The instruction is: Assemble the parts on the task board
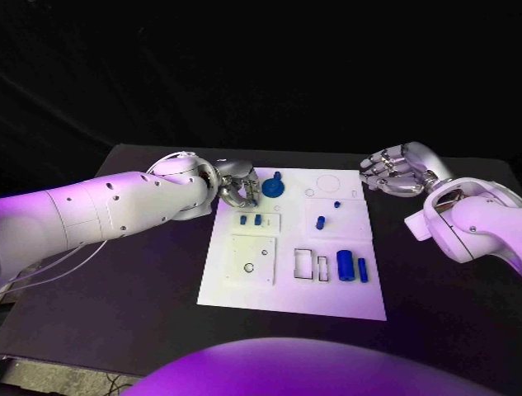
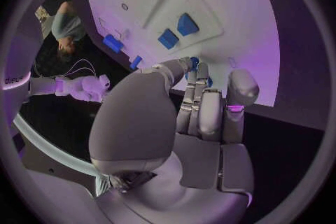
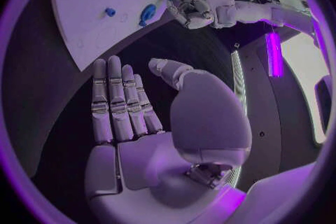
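The white task board (image 1: 294,285) lies in the middle of the black table. A blue round part (image 1: 271,186) lies near its far left corner, and my left hand (image 1: 238,190) is right beside it, fingers curled towards the thumb over the board. Blue shows between the thumb and fingertips (image 2: 194,61); whether it is gripped is unclear. Two small blue blocks (image 1: 250,219) (image 2: 176,31), a short blue peg (image 1: 320,222) and a blue cylinder (image 1: 346,264) with a slim blue piece (image 1: 362,269) lie on the board. My right hand (image 1: 392,172) hovers off the board's far right corner, its fingers (image 3: 119,101) straight, holding nothing.
A raised white plate (image 1: 252,258) with holes lies on the board's near left part, and rectangular slots (image 1: 311,264) lie beside the cylinder. Black table (image 1: 130,289) surrounds the board on all sides.
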Available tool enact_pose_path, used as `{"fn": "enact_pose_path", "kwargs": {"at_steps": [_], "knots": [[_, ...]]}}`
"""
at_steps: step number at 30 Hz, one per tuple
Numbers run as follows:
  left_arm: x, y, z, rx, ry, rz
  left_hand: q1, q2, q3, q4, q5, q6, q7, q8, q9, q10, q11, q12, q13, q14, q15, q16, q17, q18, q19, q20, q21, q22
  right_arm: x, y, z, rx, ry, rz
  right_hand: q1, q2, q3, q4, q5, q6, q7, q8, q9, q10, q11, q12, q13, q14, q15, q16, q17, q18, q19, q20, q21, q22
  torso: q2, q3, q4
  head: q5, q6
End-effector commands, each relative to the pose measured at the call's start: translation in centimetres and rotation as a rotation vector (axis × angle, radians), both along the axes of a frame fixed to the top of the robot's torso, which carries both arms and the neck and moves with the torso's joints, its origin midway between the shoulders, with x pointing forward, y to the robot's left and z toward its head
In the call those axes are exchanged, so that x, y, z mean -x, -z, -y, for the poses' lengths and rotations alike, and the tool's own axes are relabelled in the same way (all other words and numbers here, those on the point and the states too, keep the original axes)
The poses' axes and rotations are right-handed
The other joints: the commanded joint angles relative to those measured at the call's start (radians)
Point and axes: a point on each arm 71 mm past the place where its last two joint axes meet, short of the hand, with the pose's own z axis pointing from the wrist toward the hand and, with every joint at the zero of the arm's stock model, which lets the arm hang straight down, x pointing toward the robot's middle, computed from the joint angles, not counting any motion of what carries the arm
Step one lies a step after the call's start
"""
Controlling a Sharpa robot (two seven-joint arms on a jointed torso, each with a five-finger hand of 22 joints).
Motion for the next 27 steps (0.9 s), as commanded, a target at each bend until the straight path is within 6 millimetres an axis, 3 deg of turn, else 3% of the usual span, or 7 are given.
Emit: {"fn": "enact_pose_path", "kwargs": {"at_steps": [1, 27], "knots": [[0.1, 0.1, 0.2, -0.004, 0.006, -0.019, -0.01, 0.002, 0.0, -0.003, 0.002, 0.003, 0.002, -0.002, 0.001, 0.008, 0.001, -0.007, 0.002, 0.008, 0.0, 0.0, -0.001, -0.017, 0.003, -0.001, 0.001, 0.132, 0.0, -0.1, -0.1, 0.003, -0.008, 0.009, 0.0, 0.003, 0.001, -0.005, 0.006, 0.008, 0.002, 0.006, -0.002, 0.007, -0.001, -0.006, -0.001, -0.003, 0.0, -0.005, 0.002, 0.011, -0.008, 0.001, 0.003, -0.001, 0.001, -0.0001, -0.0003, 0.0, 0.0], [0.1, 0.5, 1.2, -0.056, 0.013, -0.034, -0.016, -0.001, 0.006, -0.011, 0.007, -0.003, 0.003, -0.008, 0.001, 0.01, 0.002, -0.016, 0.004, 0.007, 0.0, -0.002, -0.006, -0.016, 0.0, -0.002, 0.003, 0.132, 0.2, 0.0, -0.1, 0.004, -0.012, 0.001, 0.0, 0.003, 0.001, -0.006, 0.006, 0.007, 0.002, 0.006, -0.002, 0.007, -0.001, -0.007, -0.002, -0.004, 0.0, -0.005, 0.002, 0.01, -0.008, 0.001, 0.003, -0.002, 0.0, 0.0001, -0.0003, -0.005, 0.0]]}}
